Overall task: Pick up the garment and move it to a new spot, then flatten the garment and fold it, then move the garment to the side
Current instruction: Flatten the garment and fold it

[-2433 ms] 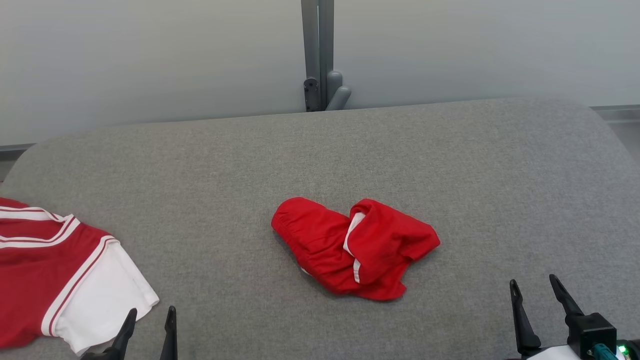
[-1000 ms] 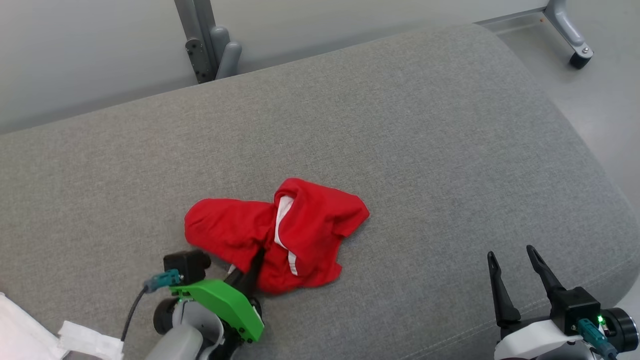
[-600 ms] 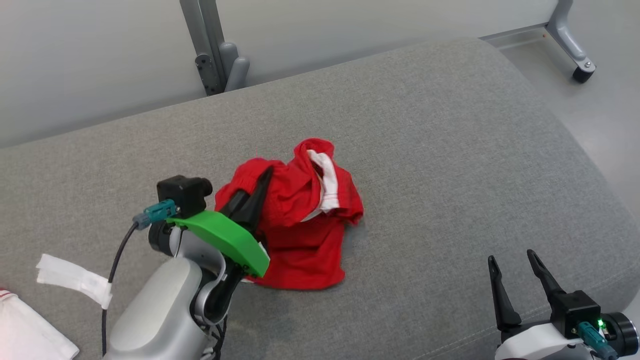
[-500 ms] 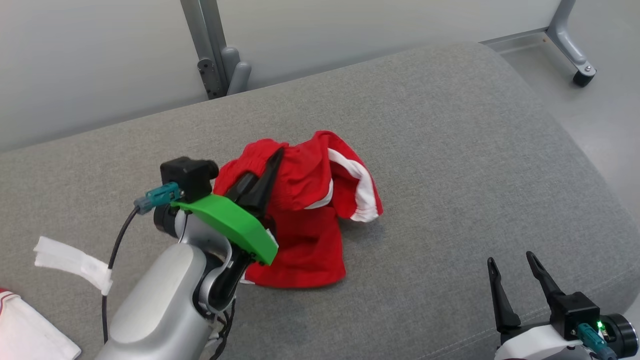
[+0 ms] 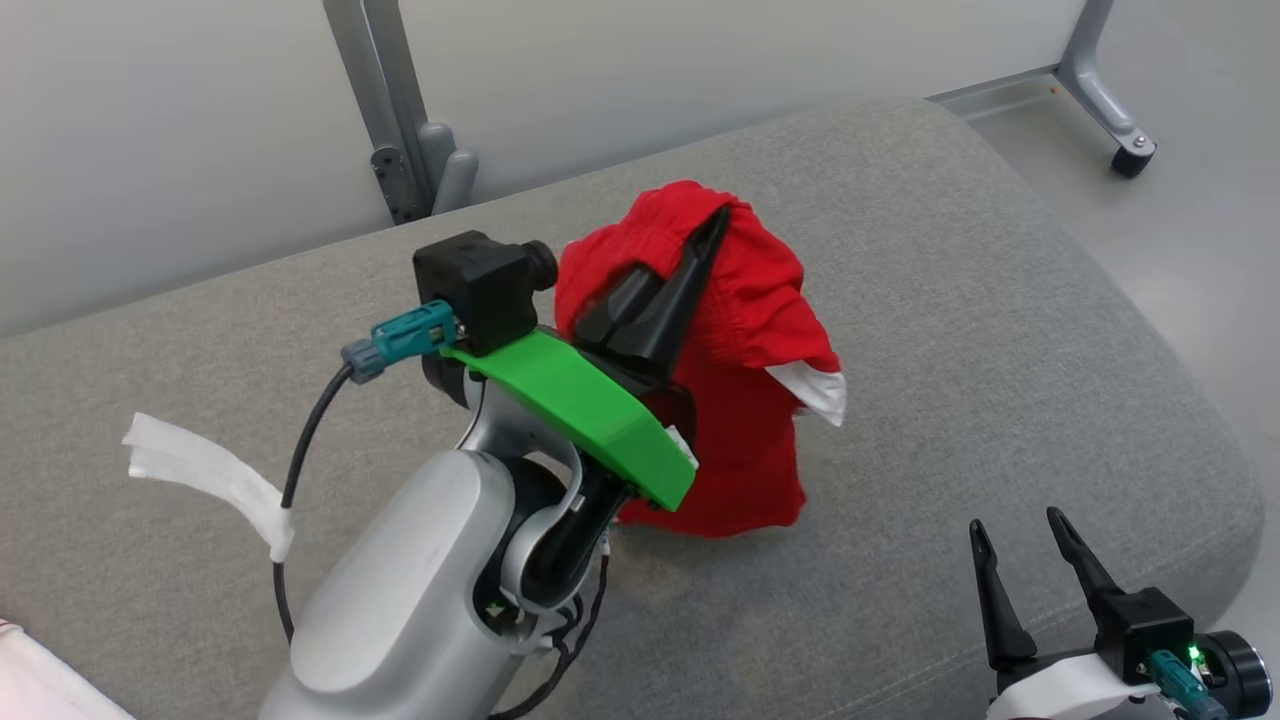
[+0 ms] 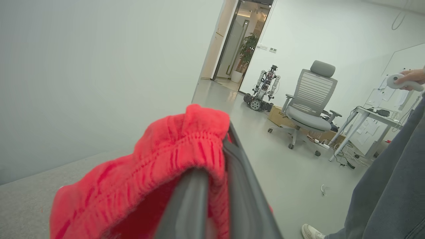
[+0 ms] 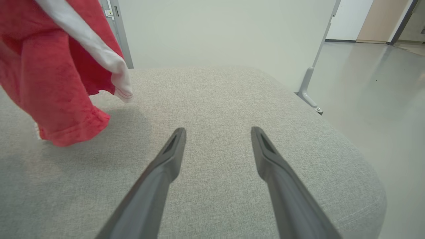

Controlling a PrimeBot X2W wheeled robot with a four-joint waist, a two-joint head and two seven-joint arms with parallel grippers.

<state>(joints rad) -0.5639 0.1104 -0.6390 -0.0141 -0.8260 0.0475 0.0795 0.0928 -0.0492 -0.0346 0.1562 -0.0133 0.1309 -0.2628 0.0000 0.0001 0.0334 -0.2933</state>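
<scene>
The red garment [image 5: 745, 370] with white trim hangs from my left gripper [image 5: 712, 228], which is shut on its elastic waistband and raised above the grey padded table [image 5: 950, 330]. Its lower hem trails just over the surface. In the left wrist view the bunched waistband [image 6: 186, 146] sits pinched between the two fingers [image 6: 240, 192]. The right wrist view shows the garment [image 7: 56, 79] dangling at the upper left. My right gripper [image 5: 1015, 545] is open and empty, low near the table's front right, and its open fingers [image 7: 166, 162] hover over bare fabric.
A grey post [image 5: 385, 110] stands behind the table. A wheeled frame leg [image 5: 1105, 95] rests on the floor at the right. A white-edged corner of another garment [image 5: 40, 690] lies at the lower left. A person's leg [image 6: 388, 186], an office chair [image 6: 308, 103] and another robot [image 6: 264, 88] stand beyond.
My left gripper closed on the garment's waistband and lifted it up and away from me. The garment now hangs instead of lying crumpled. The head camera has turned right.
</scene>
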